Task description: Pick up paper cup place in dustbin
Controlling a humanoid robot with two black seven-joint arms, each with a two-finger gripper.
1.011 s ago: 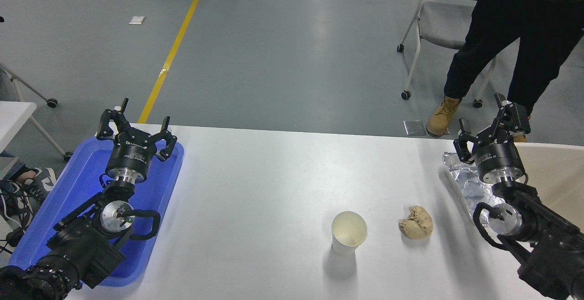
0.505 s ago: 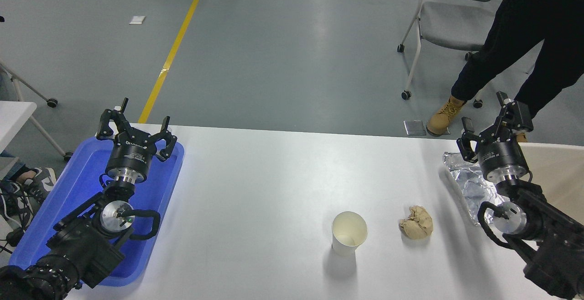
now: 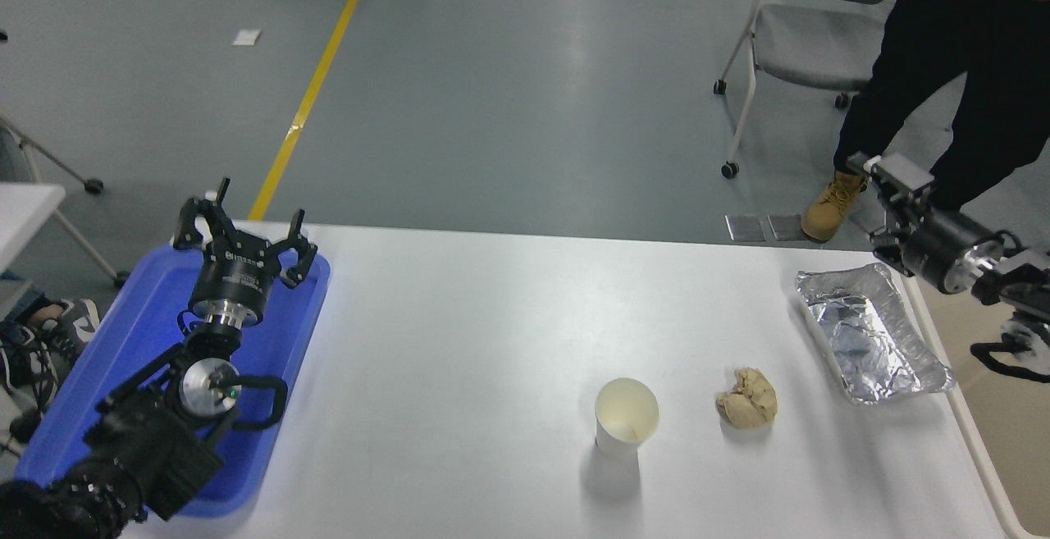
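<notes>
The left arm is parked at the lower left, over the blue tray [image 3: 98, 408], and the left gripper [image 3: 244, 229] is held with its fingers spread apart and nothing between them.

Nearest on the white table [image 3: 459, 358], the paper cup [image 3: 626, 416] is seen standing upright with its mouth up, right of the table's middle and close to the near edge. It is touched by nothing. Just to its right, a crumpled tan paper ball [image 3: 748, 398] is laid on the table, apart from the cup.

Farther back and to the right, a crinkled silver foil tray [image 3: 869, 334] is set near the table's right edge. Beyond that edge, the dustbin [image 3: 992, 408] is seen only in part, as a beige inside and a pale rim running down the right side of the view.

The right gripper [image 3: 890, 182] is held past the table's far right corner, well apart from the cup and above the foil tray's far end; whether its fingers are open or closed cannot be told.

Behind the table, a person's dark trouser legs [image 3: 943, 55] and 1 tan boot [image 3: 830, 204] are visible beside a grey wheeled chair [image 3: 804, 38].
</notes>
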